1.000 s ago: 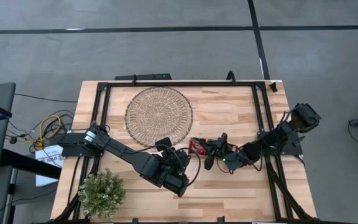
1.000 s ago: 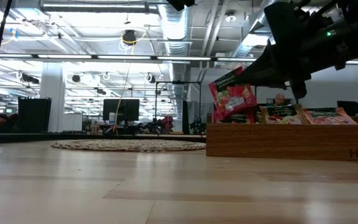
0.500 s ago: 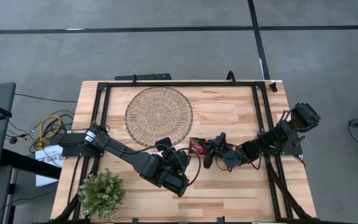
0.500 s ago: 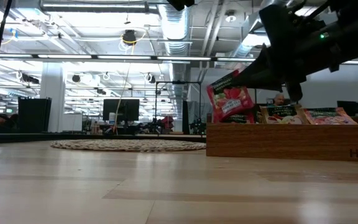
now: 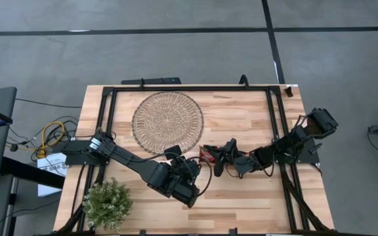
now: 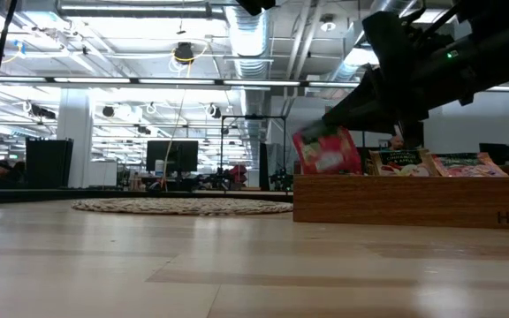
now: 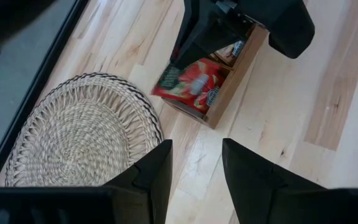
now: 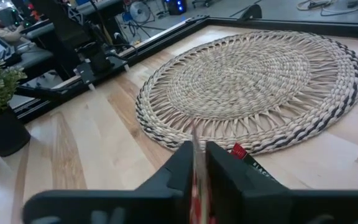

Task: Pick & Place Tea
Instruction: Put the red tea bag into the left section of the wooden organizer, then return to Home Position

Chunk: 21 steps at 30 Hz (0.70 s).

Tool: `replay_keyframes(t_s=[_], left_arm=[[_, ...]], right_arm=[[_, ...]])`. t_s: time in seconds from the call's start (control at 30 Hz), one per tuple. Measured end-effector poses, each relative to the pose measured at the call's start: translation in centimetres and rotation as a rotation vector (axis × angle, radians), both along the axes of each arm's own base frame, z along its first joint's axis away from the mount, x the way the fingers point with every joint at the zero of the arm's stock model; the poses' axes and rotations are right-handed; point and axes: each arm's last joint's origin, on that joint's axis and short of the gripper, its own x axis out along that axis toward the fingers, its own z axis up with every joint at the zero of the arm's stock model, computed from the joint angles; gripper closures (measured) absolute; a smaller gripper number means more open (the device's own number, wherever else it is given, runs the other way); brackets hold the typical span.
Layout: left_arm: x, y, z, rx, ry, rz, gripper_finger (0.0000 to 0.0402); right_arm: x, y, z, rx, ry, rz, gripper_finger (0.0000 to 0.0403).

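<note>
A red tea sachet [image 6: 325,152] with a strawberry picture sits in my right gripper [image 5: 214,159], over the left end of the brown wooden tray [image 6: 396,201]. The same sachet [image 7: 191,84] shows in the left wrist view, below the right arm's dark fingers. More sachets [image 6: 400,162] stand on edge in the tray. My left gripper [image 7: 194,180] is open and hovers over bare table, just near-left of the tray's end. The round wicker mat [image 5: 167,122] lies flat toward the far edge, to the left of the tray. My right gripper pinches the red sachet between its two fingers [image 8: 182,163] by its upper edge [image 8: 196,146]. The fingers come from the table's right, slanting down. The sachet hangs tilted below them over the tray's left end; whether its lower edge touches the tray, I cannot tell.
A small potted plant [image 5: 107,203] stands at the near left corner. A black metal frame [image 5: 176,87] runs around the tabletop. Bare wood lies between the tray and the mat [image 8: 253,81] and along the near edge.
My right gripper has barely moved over the tray's left end, still holding the red sachet. In the low view the sachet now sits lower and more tipped over than a second ago, its top no longer standing high above the tray.
</note>
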Motion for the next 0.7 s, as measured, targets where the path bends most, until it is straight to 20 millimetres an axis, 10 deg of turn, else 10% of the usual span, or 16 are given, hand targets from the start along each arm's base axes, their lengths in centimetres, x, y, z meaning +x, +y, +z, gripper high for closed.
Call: replay_keyframes(t_s=[0.43, 0.7], left_arm=[[0.0, -0.1, 0.0, 0.000, 0.000, -0.001, 0.0269], [-0.7, -0.9, 0.0, 0.045, 0.007, -0.025, 0.0269]], right_arm=[[0.0, 0.0, 0.4, -0.021, -0.005, 0.006, 0.0301], [-2.3, 0.0, 5.9, -0.129, -0.076, 0.088, 0.0329]])
